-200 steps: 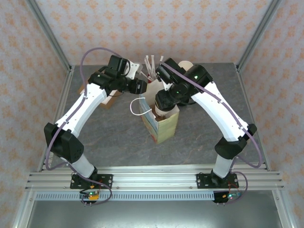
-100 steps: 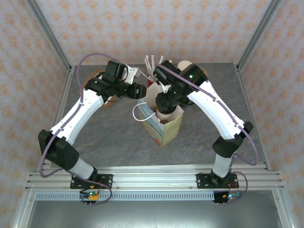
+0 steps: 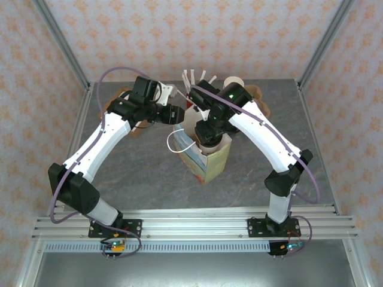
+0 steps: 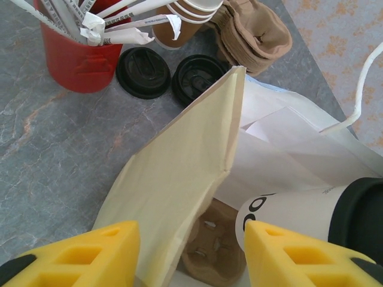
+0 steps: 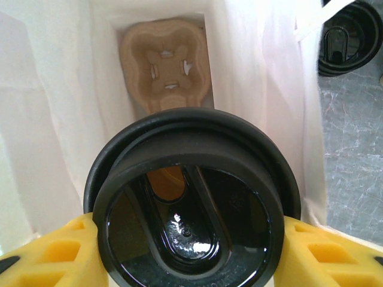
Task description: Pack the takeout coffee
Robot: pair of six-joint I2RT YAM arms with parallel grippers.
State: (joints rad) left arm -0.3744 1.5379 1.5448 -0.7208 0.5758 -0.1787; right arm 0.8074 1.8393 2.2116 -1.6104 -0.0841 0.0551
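1. Clenched in right tool point(image 5: 191, 254): small cream paper cup with round black plastic lid point(image 5: 188, 197), lower centre.
2. Beyond, down its axis: brown pulp carrier point(image 5: 166, 72) in tan paper bag point(image 4: 179, 167) (upper centre).
3. Left tool point(image 4: 188, 254) unclenched, astride bag wall.

The coffee point(image 4: 299, 209) is showing a cream body with black print and a glossy black lid point(image 5: 191, 197). The bag point(image 4: 179, 179) is looking pale yellow outside and white inside. The tray point(image 5: 164, 72) is looking light brown. The left pincer point(image 4: 190, 245) and the right pincer point(image 5: 188, 239) are showing yellow fingers. The surface point(image 4: 48, 149) is showing grey marbling; the red cup point(image 4: 75, 60) is holding white straws point(image 4: 137, 24).
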